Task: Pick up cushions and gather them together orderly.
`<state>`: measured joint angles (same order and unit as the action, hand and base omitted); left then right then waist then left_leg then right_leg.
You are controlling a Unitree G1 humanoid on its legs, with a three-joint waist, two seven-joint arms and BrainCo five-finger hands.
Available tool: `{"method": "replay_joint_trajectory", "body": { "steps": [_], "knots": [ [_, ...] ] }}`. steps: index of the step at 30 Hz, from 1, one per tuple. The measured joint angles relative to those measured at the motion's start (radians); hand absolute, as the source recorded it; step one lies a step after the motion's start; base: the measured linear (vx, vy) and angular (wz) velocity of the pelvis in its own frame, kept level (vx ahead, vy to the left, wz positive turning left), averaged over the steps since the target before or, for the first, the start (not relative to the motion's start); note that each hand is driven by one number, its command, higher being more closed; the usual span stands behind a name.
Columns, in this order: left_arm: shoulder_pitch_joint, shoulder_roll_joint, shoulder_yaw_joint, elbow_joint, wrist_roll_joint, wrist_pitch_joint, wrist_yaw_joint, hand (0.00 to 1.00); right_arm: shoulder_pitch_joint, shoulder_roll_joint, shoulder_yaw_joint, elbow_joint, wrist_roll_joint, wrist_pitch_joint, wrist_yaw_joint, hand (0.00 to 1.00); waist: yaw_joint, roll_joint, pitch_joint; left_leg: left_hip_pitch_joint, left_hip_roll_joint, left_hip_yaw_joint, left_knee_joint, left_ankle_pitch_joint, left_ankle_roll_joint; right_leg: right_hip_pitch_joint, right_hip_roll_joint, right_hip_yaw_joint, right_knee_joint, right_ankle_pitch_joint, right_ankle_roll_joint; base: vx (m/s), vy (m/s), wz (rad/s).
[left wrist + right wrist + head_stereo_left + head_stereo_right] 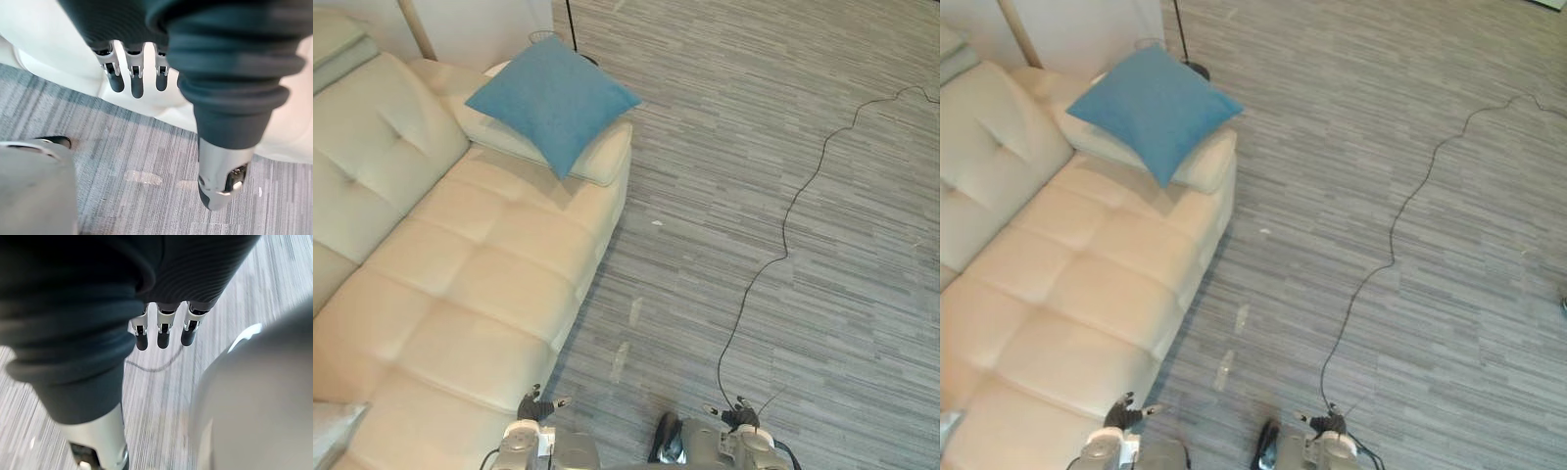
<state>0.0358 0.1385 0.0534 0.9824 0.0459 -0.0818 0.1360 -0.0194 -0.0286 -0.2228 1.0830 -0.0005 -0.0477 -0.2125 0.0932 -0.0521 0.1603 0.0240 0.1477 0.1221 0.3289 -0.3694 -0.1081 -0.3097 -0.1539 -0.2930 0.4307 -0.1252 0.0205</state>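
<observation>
both hands hang low and empty: the left hand [536, 405] by the sofa's near front edge, the right hand [741, 418] over the floor. each has its fingers [136, 82] straight and loosely spread, thumb apart, holding nothing. the blue cushion [553, 101] lies tilted at the far end of the sofa [489, 284], propped on the cream armrest at that end. a pale grey corner [331, 429] at the near end of the seat may be another cushion; too little shows to tell.

the step in hand looks like the approach, with nothing picked up yet. to do it well, walk along the sofa front until the blue cushion is within easy reach. then take it from both sides with open hands rather than by one corner, since it is soft and would likely sag.

the floor [754, 147] is flat grey striped carpet. the seat is tufted, smooth-looking and probably slippery. a white wall [480, 24] closes the far side.
</observation>
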Motion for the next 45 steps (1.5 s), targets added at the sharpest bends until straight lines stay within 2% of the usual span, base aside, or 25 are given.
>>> {"method": "replay_joint_trajectory", "body": {
  "steps": [1, 3, 4, 5, 7, 11, 12, 14, 15, 16, 18, 20, 21, 22, 23, 24, 26, 29, 32, 34, 36, 38, 40, 41, 45],
  "knots": [
    [-0.002, 0.002, 0.004, 0.008, 0.0, 0.001, 0.002, 0.0, 0.0, -0.004, -0.001, -0.001, 0.0, -0.002, 0.0, 0.0, -0.007, 0.002, -0.008, 0.001, 0.007, -0.013, 0.015, -0.003, -0.006, 0.005, 0.007, -0.006, 0.014, -0.018, 0.001, 0.46, -0.356, 0.51],
    [0.003, -0.024, 0.012, 0.012, -0.002, 0.0, 0.017, 0.0, -0.007, -0.036, 0.0, -0.002, 0.0, -0.005, 0.0, 0.0, -0.008, 0.055, -0.021, -0.156, 0.059, -0.124, 0.309, 0.068, 0.059, 0.059, 0.066, -0.051, -0.043, -0.046, -0.029, 0.45, -0.33, 0.24],
    [0.006, -0.041, 0.045, 0.008, -0.002, 0.0, 0.017, 0.0, -0.009, -0.055, 0.001, -0.002, 0.0, -0.011, 0.0, 0.0, 0.003, 0.097, -0.004, -0.26, 0.098, -0.142, 0.537, 0.202, 0.131, 0.133, 0.112, -0.063, -0.101, -0.055, -0.05, 0.34, -0.219, -0.05],
    [0.01, -0.04, 0.047, 0.008, -0.003, 0.0, 0.017, 0.0, -0.009, -0.059, 0.004, 0.004, 0.0, -0.008, 0.0, 0.0, 0.009, 0.1, 0.003, -0.287, 0.111, -0.144, 0.599, 0.225, 0.139, 0.162, 0.123, -0.062, -0.121, -0.06, -0.06, 0.53, -0.311, -0.12],
    [0.025, -0.034, 0.045, 0.006, -0.003, 0.0, 0.016, 0.0, -0.008, -0.054, 0.01, 0.035, 0.001, 0.0, -0.001, 0.0, 0.017, 0.091, 0.015, -0.374, 0.079, -0.127, 0.716, 0.138, 0.097, 0.303, 0.143, -0.055, -0.22, -0.07, -0.074, 0.46, -0.223, -0.1],
    [0.022, -0.034, 0.044, -0.008, -0.002, 0.0, 0.016, 0.0, -0.034, -0.055, 0.004, 0.037, 0.003, 0.007, -0.002, 0.0, 0.021, 0.076, 0.025, -0.469, -0.062, -0.05, 0.392, 0.098, 0.087, 0.422, 0.135, -0.044, -0.335, -0.07, -0.073, 0.47, -0.11, -0.15],
    [0.013, -0.036, 0.044, -0.009, -0.002, 0.0, 0.016, 0.0, -0.051, -0.053, -0.008, 0.032, 0.003, 0.004, -0.004, 0.0, 0.028, 0.072, 0.035, -0.481, -0.134, -0.053, 0.134, 0.169, 0.084, 0.469, 0.131, -0.039, -0.375, -0.074, -0.068, 0.37, -0.004, -0.19],
    [0.013, -0.038, 0.043, -0.011, -0.002, 0.0, 0.014, 0.0, -0.049, -0.056, -0.009, 0.031, 0.003, -0.001, -0.004, 0.0, 0.048, 0.072, 0.037, -0.471, -0.162, -0.051, -0.087, 0.266, 0.081, 0.508, 0.137, -0.015, -0.403, -0.097, -0.056, 0.49, 0.042, -0.56],
    [0.019, -0.04, 0.046, -0.001, -0.002, 0.0, 0.013, 0.0, -0.056, -0.036, -0.007, 0.031, 0.003, -0.002, -0.004, 0.0, 0.076, 0.062, 0.039, -0.465, -0.167, -0.049, -0.104, 0.401, 0.116, 0.555, 0.14, 0.031, -0.42, -0.154, -0.025, 0.52, 0.068, -0.7],
    [0.019, -0.035, 0.046, 0.0, -0.002, 0.0, 0.013, 0.0, -0.057, -0.029, -0.007, 0.031, 0.003, -0.002, -0.004, 0.0, 0.077, 0.052, 0.042, -0.467, -0.171, -0.048, -0.087, 0.404, 0.12, 0.56, 0.136, 0.033, -0.417, -0.16, -0.032, 0.53, 0.066, -0.42],
    [0.016, -0.016, 0.047, -0.011, 0.0, 0.002, 0.012, 0.0, -0.049, 0.007, -0.009, 0.018, 0.003, -0.002, -0.002, 0.0, 0.074, 0.003, 0.042, -0.483, -0.172, -0.012, 0.02, 0.359, 0.154, 0.541, 0.098, 0.055, -0.291, -0.17, -0.046, 0.6, 0.083, -0.06],
    [0.02, -0.009, 0.046, -0.011, -0.003, 0.002, 0.012, 0.0, -0.025, 0.02, -0.01, -0.012, 0.002, -0.003, -0.002, 0.0, 0.084, -0.011, 0.041, -0.444, -0.176, 0.004, 0.064, 0.283, 0.162, 0.459, 0.061, 0.083, -0.031, -0.159, -0.027, 0.67, 0.133, -0.19],
    [0.024, -0.005, 0.042, -0.008, -0.005, 0.005, 0.011, 0.0, -0.023, 0.021, -0.01, -0.006, 0.002, -0.002, -0.001, 0.0, 0.076, -0.013, 0.041, -0.384, -0.184, -0.002, 0.082, 0.227, 0.177, 0.351, 0.014, 0.099, 0.266, -0.056, 0.083, 0.44, 0.099, -0.08],
    [0.024, -0.003, 0.039, -0.009, -0.007, 0.006, 0.011, 0.0, -0.019, 0.021, -0.01, -0.006, 0.002, -0.003, 0.0, 0.0, 0.071, -0.013, 0.042, -0.357, -0.188, -0.006, 0.085, 0.21, 0.174, 0.308, -0.001, 0.104, 0.378, -0.049, 0.099, 0.65, 0.125, 0.16],
    [0.023, 0.0, 0.026, -0.015, -0.011, 0.006, 0.013, 0.0, -0.004, 0.02, -0.009, -0.007, 0.001, -0.003, 0.001, 0.0, 0.057, -0.009, 0.041, -0.274, -0.193, -0.023, 0.084, 0.175, 0.175, 0.233, -0.043, 0.066, 0.565, -0.078, 0.066, 0.54, 0.085, 0.3],
    [0.023, 0.002, 0.023, -0.017, -0.011, 0.006, 0.012, 0.0, 0.002, 0.02, -0.009, -0.007, 0.001, -0.003, 0.002, 0.0, 0.054, -0.008, 0.041, -0.246, -0.193, -0.027, 0.077, 0.166, 0.174, 0.217, -0.057, 0.045, 0.585, -0.092, 0.053, 0.63, 0.067, 0.37],
    [0.017, 0.001, 0.014, -0.019, -0.012, 0.006, 0.013, 0.0, 0.0, 0.02, -0.01, -0.008, 0.001, -0.003, 0.005, 0.0, 0.052, -0.001, 0.04, -0.116, -0.178, -0.049, 0.014, 0.154, 0.166, 0.138, -0.092, -0.037, 0.489, -0.157, 0.039, 0.49, -0.015, 0.22],
    [0.014, -0.016, 0.014, -0.03, -0.013, 0.004, 0.014, 0.0, -0.024, 0.018, -0.009, -0.008, 0.002, -0.005, 0.005, 0.0, 0.048, 0.026, 0.043, -0.044, -0.133, -0.076, -0.03, 0.137, 0.139, 0.065, -0.054, -0.048, 0.259, -0.155, 0.047, 0.37, -0.104, 0.18],
    [0.015, -0.014, 0.016, -0.03, -0.013, 0.002, 0.014, 0.0, -0.031, 0.018, -0.003, -0.007, 0.003, -0.004, 0.006, 0.0, 0.021, 0.019, 0.042, -0.006, -0.108, -0.144, -0.033, 0.082, 0.101, 0.023, 0.014, 0.097, -0.045, -0.047, 0.059, 0.4, -0.261, 0.71],
    [0.019, -0.008, 0.026, -0.023, -0.013, 0.002, 0.014, 0.0, -0.001, 0.011, 0.0, -0.007, 0.003, -0.004, 0.007, 0.0, 0.017, -0.008, 0.023, 0.017, -0.112, -0.229, -0.02, 0.024, 0.056, 0.036, 0.028, 0.178, -0.118, 0.1, 0.046, 0.46, -0.47, 1.0],
    [0.022, -0.036, 0.03, -0.016, -0.013, -0.001, 0.014, 0.0, 0.0, -0.014, -0.001, -0.006, 0.004, -0.004, 0.008, 0.0, 0.017, 0.04, 0.001, -0.008, -0.072, -0.281, 0.028, 0.018, 0.043, 0.039, 0.046, 0.109, -0.081, 0.039, 0.02, 0.28, -0.289, 0.85],
    [0.012, -0.079, 0.059, -0.019, -0.022, 0.0, 0.015, 0.0, 0.001, -0.035, -0.008, -0.012, 0.029, -0.011, 0.005, 0.0, 0.004, 0.079, 0.003, -0.13, -0.033, -0.294, 0.233, 0.035, 0.021, 0.08, 0.057, 0.014, -0.092, 0.001, -0.003, 0.34, -0.34, 1.12],
    [0.007, -0.089, 0.079, -0.038, -0.05, -0.003, 0.014, 0.0, 0.001, -0.022, -0.004, -0.011, 0.065, -0.013, 0.005, 0.0, 0.012, 0.083, 0.018, -0.242, 0.044, -0.147, 0.456, 0.072, 0.055, 0.181, 0.069, -0.072, -0.122, -0.04, -0.038, 0.28, -0.274, 1.06],
    [0.007, -0.088, 0.076, -0.04, -0.05, -0.005, 0.014, 0.0, 0.001, -0.018, -0.005, -0.011, 0.076, -0.014, 0.004, 0.0, 0.014, 0.076, 0.023, -0.249, 0.055, -0.106, 0.46, 0.067, 0.062, 0.205, 0.068, -0.086, -0.135, -0.042, -0.04, 0.24, -0.205, 0.77],
    [-0.006, -0.092, 0.022, -0.038, -0.047, -0.02, 0.012, 0.0, -0.017, -0.019, -0.009, -0.044, 0.121, -0.027, -0.002, 0.0, 0.014, 0.07, 0.022, -0.304, 0.031, 0.147, 0.214, 0.076, 0.093, 0.301, 0.058, -0.188, -0.271, -0.034, -0.019, 0.21, -0.092, 0.7]
  ]
}}
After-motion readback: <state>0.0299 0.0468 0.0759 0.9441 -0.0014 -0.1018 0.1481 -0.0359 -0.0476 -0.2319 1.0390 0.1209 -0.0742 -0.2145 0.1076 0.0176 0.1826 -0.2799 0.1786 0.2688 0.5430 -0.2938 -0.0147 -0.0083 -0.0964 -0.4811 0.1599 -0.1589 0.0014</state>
